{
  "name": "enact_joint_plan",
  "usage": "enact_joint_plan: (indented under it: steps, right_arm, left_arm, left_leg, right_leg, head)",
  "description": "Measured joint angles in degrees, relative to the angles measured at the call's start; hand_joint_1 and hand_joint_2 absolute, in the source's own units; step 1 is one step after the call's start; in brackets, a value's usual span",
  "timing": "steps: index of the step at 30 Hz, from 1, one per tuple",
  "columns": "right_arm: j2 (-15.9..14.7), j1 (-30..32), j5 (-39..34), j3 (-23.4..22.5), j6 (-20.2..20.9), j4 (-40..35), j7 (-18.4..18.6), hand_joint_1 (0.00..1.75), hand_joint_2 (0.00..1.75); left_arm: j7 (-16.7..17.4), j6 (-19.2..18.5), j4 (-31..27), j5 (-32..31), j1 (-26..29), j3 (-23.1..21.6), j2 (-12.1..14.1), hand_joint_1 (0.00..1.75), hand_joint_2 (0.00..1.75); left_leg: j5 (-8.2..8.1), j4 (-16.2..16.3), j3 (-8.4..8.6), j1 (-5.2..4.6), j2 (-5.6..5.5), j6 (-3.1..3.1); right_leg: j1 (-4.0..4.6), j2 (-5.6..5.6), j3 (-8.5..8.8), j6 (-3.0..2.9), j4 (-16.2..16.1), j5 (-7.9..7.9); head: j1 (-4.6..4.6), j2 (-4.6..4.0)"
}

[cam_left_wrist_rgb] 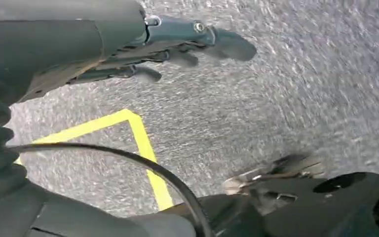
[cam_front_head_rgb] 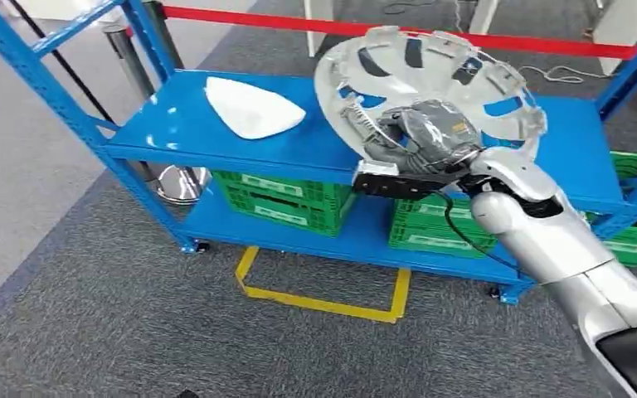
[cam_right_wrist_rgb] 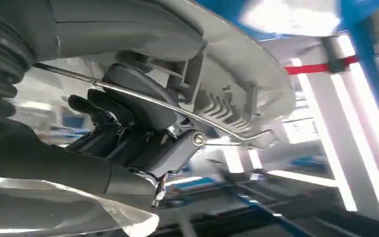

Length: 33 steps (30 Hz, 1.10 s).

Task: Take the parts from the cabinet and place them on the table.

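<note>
Our right hand [cam_front_head_rgb: 423, 141] grips the grey wheel cover [cam_front_head_rgb: 431, 79] above the blue shelf [cam_front_head_rgb: 182, 124]. Our left hand [cam_left_wrist_rgb: 177, 47] hangs loose, holding nothing. We read no words anywhere.

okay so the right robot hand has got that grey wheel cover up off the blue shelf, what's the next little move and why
Probably draw the wheel cover back and clear of the blue shelf before turning toward the table. The right robot hand grips it at its rim, tilted above the shelf top, so it looks lifted but not yet carried off. The white part lies apart on the shelf, out of the way.
</note>
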Motion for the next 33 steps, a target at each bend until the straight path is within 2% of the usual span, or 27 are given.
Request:
enact_joint_plan:
  steps: [1,2,3,4,5,6,8,10,11,12,13,15,16,17,18,19,20,21,22,25,26,27,28,29,31,32,33]
  right_arm:
    - [0.13,-0.14,0.07,0.33,0.00,-0.02,-0.04,1.75,1.75]
    - [0.29,-0.27,0.07,0.68,0.02,-0.04,-0.09,1.75,1.75]
    - [0.44,-0.38,0.05,1.00,0.04,-0.22,-0.09,1.75,1.75]
    - [0.53,-0.59,0.00,1.29,0.05,-0.39,-0.09,1.75,1.75]
    - [0.61,-0.85,0.02,1.62,0.09,-0.61,-0.02,1.75,1.75]
    - [0.61,-1.09,0.24,1.90,0.09,-0.70,0.18,1.75,1.75]
    - [0.59,-1.26,0.85,2.58,0.02,-0.79,0.79,1.75,1.75]
    - [0.48,-0.96,1.03,3.28,-0.17,-1.36,1.16,1.75,1.75]
    - [-0.13,-0.57,1.14,3.43,-0.49,-2.18,1.31,1.75,1.75]
    - [-1.02,0.00,1.08,3.48,-1.03,-2.84,1.36,1.75,1.75]
    - [-1.60,0.52,0.98,3.59,-1.40,-3.54,1.25,1.75,1.75]
    - [-4.17,2.20,0.57,3.59,-2.09,-5.65,1.00,1.75,1.75]
    - [-5.43,2.99,0.39,3.56,-2.29,-6.62,0.87,1.75,1.75]
    - [-6.32,3.51,0.31,3.56,-2.34,-7.33,0.85,1.75,1.75]
    - [-7.06,3.83,0.29,3.54,-2.34,-8.11,0.87,1.75,1.75]
    - [-8.07,4.08,0.24,3.43,-2.34,-8.99,0.92,1.75,1.75]
    - [-9.03,4.33,0.18,3.24,-2.36,-9.79,1.09,1.75,1.75]
    - [-9.90,4.66,0.13,2.91,-2.47,-10.42,1.18,1.75,1.75]
    - [-10.08,5.02,0.13,2.84,-2.62,-10.97,1.22,1.75,1.75]
    - [-10.71,6.02,0.15,2.56,-2.82,-12.13,1.29,1.75,1.75]
    - [-10.71,6.04,0.15,2.54,-2.82,-12.50,1.29,1.75,1.75]
    - [-11.04,6.17,0.15,2.34,-2.86,-12.74,1.38,1.75,1.75]
    - [-11.08,6.31,0.13,2.19,-2.91,-12.96,1.38,1.75,1.75]
    - [-11.41,6.42,0.13,2.12,-2.91,-13.18,1.36,1.75,1.75]
    - [-11.71,6.80,0.26,2.06,-2.88,-13.38,1.57,1.75,1.75]
    - [-11.82,6.94,0.29,2.06,-2.88,-13.55,1.55,1.75,1.75]
    - [-11.82,6.96,0.29,2.06,-2.88,-13.77,1.46,1.75,1.75]
  left_arm:
    - [-0.02,0.00,0.02,-0.02,-0.08,-0.02,0.04,0.00,1.75]
    - [-0.02,0.00,0.00,-0.02,-0.06,-0.07,0.07,0.00,1.75]
    - [0.02,0.00,0.00,-0.02,-0.06,-0.13,0.09,0.00,1.75]
    - [0.11,-0.02,0.02,-0.04,0.04,-0.26,0.13,0.00,1.75]
    - [0.13,-0.04,0.00,-0.06,0.20,-0.39,0.22,0.00,1.75]
    - [0.22,-0.20,0.02,-0.09,0.27,-0.48,0.28,0.00,1.75]
    - [0.74,-0.44,0.02,-0.13,0.24,-0.90,0.39,0.00,1.75]
    - [1.51,-0.46,0.02,-0.13,0.59,-1.12,0.55,0.00,1.75]
    - [1.81,-0.50,0.02,-0.13,0.63,-1.27,0.68,0.00,1.75]
    - [2.30,-0.50,0.02,-0.13,0.59,-1.39,0.63,0.00,1.75]
    - [2.80,-0.30,0.02,-0.13,0.37,-1.49,0.70,0.00,1.75]
    - [3.82,0.63,0.02,-0.13,0.23,-1.64,0.55,0.00,1.75]
    - [4.15,0.87,0.02,-0.13,0.31,-1.73,0.39,0.00,1.75]
    - [4.26,1.05,0.02,-0.13,0.47,-1.75,0.37,0.00,1.75]
    - [4.26,1.12,0.02,-0.13,0.58,-1.79,0.35,0.00,1.75]
    - [4.28,1.12,0.04,-0.15,0.65,-1.86,0.24,0.00,1.75]
    - [4.28,1.16,0.04,-0.20,0.65,-1.99,0.06,0.00,1.75]
    - [4.28,1.16,0.04,-0.26,0.65,-2.19,-0.02,0.00,1.75]
    - [4.28,1.18,0.04,-0.31,0.51,-2.34,-0.09,0.00,1.75]
    - [4.33,1.20,0.04,-0.33,0.91,-2.73,-0.13,0.00,1.75]
    - [4.39,1.22,0.04,-0.33,0.98,-2.80,0.11,0.00,1.75]
    - [4.39,1.25,0.07,-0.33,1.09,-2.84,-0.15,0.00,1.75]
    - [4.39,1.25,0.07,-0.33,1.08,-2.89,-0.07,0.00,1.75]
    - [4.39,1.40,0.07,-0.33,0.89,-2.93,-0.04,0.00,1.75]
    - [4.39,1.51,0.07,-0.33,0.57,-2.95,0.04,0.00,1.75]
    - [4.39,1.53,0.07,-0.33,0.60,-2.95,0.07,0.00,1.75]
    - [4.39,1.53,0.07,-0.33,0.65,-2.95,0.09,0.00,1.75]
  left_leg:
    - [-0.23,2.02,-0.89,0.03,0.11,-0.05]
    - [0.98,1.17,-0.38,0.02,0.13,0.02]
    - [2.97,-1.66,0.96,0.01,0.22,0.20]
    - [5.57,-6.35,3.23,-0.07,0.63,0.52]
    - [7.82,-11.09,5.49,-0.34,2.03,0.93]
    - [7.92,-13.69,6.71,-0.96,4.39,1.16]
    - [7.35,-15.30,6.97,-1.29,3.78,1.96]
    - [7.58,-15.70,6.80,-1.34,2.47,2.36]
    - [7.98,-16.51,7.31,-0.78,2.04,2.86]
    - [8.11,-16.69,7.39,-0.75,1.50,3.06]
    - [8.17,-16.67,7.34,-0.59,0.96,3.34]
    - [8.21,-16.64,7.34,-0.58,-0.57,3.61]
    - [8.20,-16.58,7.33,-0.58,-1.41,3.61]
    - [8.20,-16.50,7.36,-0.57,-2.14,3.61]
    - [8.19,-16.37,7.36,-0.50,-2.84,3.60]
    - [8.09,-16.19,7.37,-0.41,-3.60,3.50]
    - [7.90,-15.83,7.36,-0.29,-4.36,3.30]
    - [7.69,-15.56,7.12,-0.23,-4.92,3.00]
    - [7.52,-14.78,6.57,-0.50,-5.54,2.72]
    - [7.96,-15.07,6.24,-0.06,-7.05,2.07]
    - [7.66,-14.81,6.09,-0.24,-7.24,1.81]
    - [6.70,-13.76,5.75,-0.62,-4.29,1.34]
    - [4.77,-10.72,4.56,-0.51,-1.91,0.96]
    - [2.64,-6.54,2.72,-0.30,-0.72,0.70]
    - [-0.40,1.48,-0.83,-0.03,0.02,0.49]
    - [-0.06,2.25,-1.10,0.03,0.08,0.46]
    - [1.49,0.41,-0.15,0.04,0.11,0.57]
  right_leg:
    - [0.06,-0.72,0.05,-0.11,0.01,-0.08]
    - [0.12,-1.39,0.13,-0.14,0.01,-0.16]
    - [0.18,-1.98,0.22,-0.17,0.01,-0.24]
    - [0.21,-2.56,0.36,-0.14,0.00,-0.33]
    - [0.23,-2.98,0.47,-0.05,-0.01,-0.47]
    - [0.44,-3.50,0.42,0.07,-0.03,-0.55]
    - [0.85,-4.49,0.03,0.48,0.08,-0.59]
    - [0.83,-5.81,0.27,1.03,-0.24,-0.61]
    - [0.51,-4.46,-0.34,1.38,0.08,-1.35]
    - [0.34,-1.63,-0.84,1.30,1.32,-2.26]
    - [0.41,0.06,-2.49,1.29,4.79,-4.01]
    - [0.43,0.85,-7.41,1.67,14.27,-7.51]
    - [0.44,0.88,-9.23,1.88,17.22,-7.92]
    - [0.42,0.87,-9.68,1.99,17.25,-6.98]
    - [0.38,0.87,-8.99,2.07,15.00,-4.97]
    - [0.27,1.08,-7.07,2.10,10.63,-2.18]
    - [0.03,2.22,-4.47,2.20,5.01,0.65]
    - [-0.46,5.13,-2.94,2.27,1.67,0.92]
    - [-0.58,5.35,-1.68,2.17,0.43,0.58]
    - [-0.04,3.86,-1.75,1.57,0.90,0.62]
    - [-0.56,2.93,-1.47,1.22,0.61,0.80]
    - [-0.47,2.44,-1.22,0.85,0.49,0.76]
    - [-0.38,1.68,-1.04,0.42,0.45,0.63]
    - [-0.23,1.03,-0.95,0.28,0.46,0.54]
    - [-0.07,-0.57,-0.84,0.13,0.47,0.37]
    - [-0.03,-1.26,-0.79,0.09,0.48,0.31]
    - [-0.01,-1.90,-0.74,0.10,0.48,0.23]
  head:
    - [-0.04,0.00]
    - [-0.02,0.00]
    - [-0.07,0.00]
    - [0.00,0.00]
    - [-0.02,0.00]
    - [-0.02,0.00]
    - [0.00,0.00]
    - [-0.09,0.00]
    - [0.02,0.00]
    - [-0.06,0.00]
    - [0.20,0.00]
    - [0.13,0.00]
    - [0.11,0.00]
    - [0.15,0.00]
    - [0.13,0.00]
    - [0.13,0.00]
    - [0.15,0.00]
    - [0.16,0.00]
    - [0.04,0.00]
    - [0.00,0.00]
    - [0.11,0.00]
    - [-0.09,0.00]
    - [-0.92,0.00]
    - [-0.79,0.00]
    - [-0.85,0.00]
    - [-0.85,0.00]
    - [-0.90,0.00]
